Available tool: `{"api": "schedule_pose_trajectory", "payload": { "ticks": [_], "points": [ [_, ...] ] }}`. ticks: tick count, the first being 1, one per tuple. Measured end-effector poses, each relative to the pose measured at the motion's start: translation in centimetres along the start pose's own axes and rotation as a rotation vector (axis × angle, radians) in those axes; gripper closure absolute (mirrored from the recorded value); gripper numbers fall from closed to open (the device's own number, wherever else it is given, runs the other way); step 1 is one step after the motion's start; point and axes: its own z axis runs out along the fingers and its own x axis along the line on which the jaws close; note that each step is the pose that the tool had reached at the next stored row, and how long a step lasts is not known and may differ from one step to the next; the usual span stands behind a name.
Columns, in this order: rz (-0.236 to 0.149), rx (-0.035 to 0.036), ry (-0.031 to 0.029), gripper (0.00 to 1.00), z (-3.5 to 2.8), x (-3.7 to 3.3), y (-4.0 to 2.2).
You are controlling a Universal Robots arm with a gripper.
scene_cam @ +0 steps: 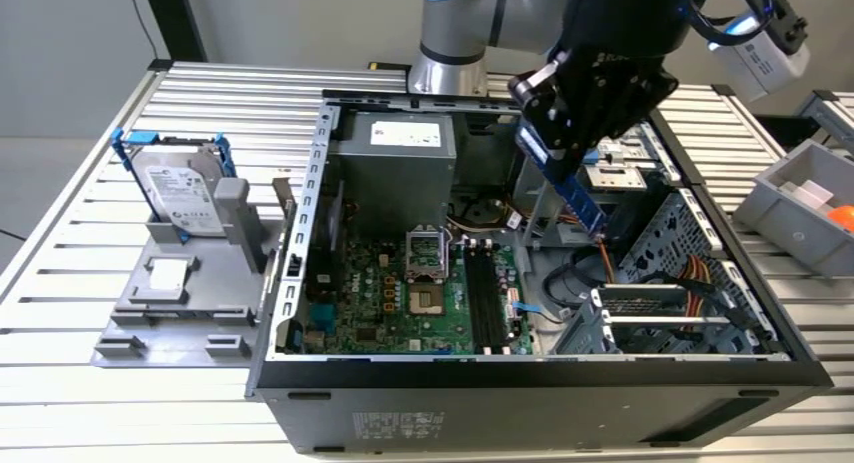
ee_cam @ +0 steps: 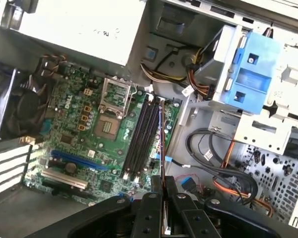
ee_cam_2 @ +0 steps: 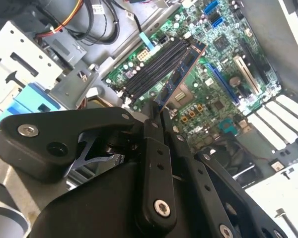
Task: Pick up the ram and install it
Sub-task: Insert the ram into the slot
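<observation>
Ram (scene_cam: 577,195) is off the bench and in the air, pinched near the middle between the closed fingers of the gripper (scene_cam: 567,148), hanging slanted over the open computer case (scene_cam: 534,368) and not yet touching anything inside.

Reading the exterior view from its left to its right:
- Grey hard drive (scene_cam: 180,193) with blue rails stands upright in a grey holder (scene_cam: 174,303) on the slatted table (scene_cam: 80,233), well apart from the work. Judged: parked there so it stays out of the arm's path.
- Case lies on its side with the panel off, so the green motherboard (scene_cam: 387,303) faces up and can be reached from above.
- Black memory slots (scene_cam: 483,298) run along the board just beside the processor socket (scene_cam: 424,251). They look unfilled.
- Arm stands over the drive-bay side of the case; the blue stick points down and away from the gripper, above the cabling there.
- Grey bin (scene_cam: 801,198) with an orange item sits at the edge, apart from the case.

In the first wrist view the stick (ee_cam_2: 181,69) (ee_cam: 161,144) shows edge-on, its long axis lying roughly along the slots (ee_cam_2: 154,64) (ee_cam: 141,139). Judged: the grip near the middle leaves the contact edge free, and the alignment suits seating it. Installation is not done; the stick is near the slots, above them.
</observation>
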Motion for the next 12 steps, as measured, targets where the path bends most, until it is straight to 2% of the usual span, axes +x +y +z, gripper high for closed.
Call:
{"api": "schedule_pose_trajectory", "payload": {
  "ticks": [7,12],
  "points": [
    [0.083,-0.0004,-0.0002,1.00,0.07,0.00,0.00],
    [0.121,-0.0005,-0.0002,1.00,0.17,0.00,0.00]
  ]
}}
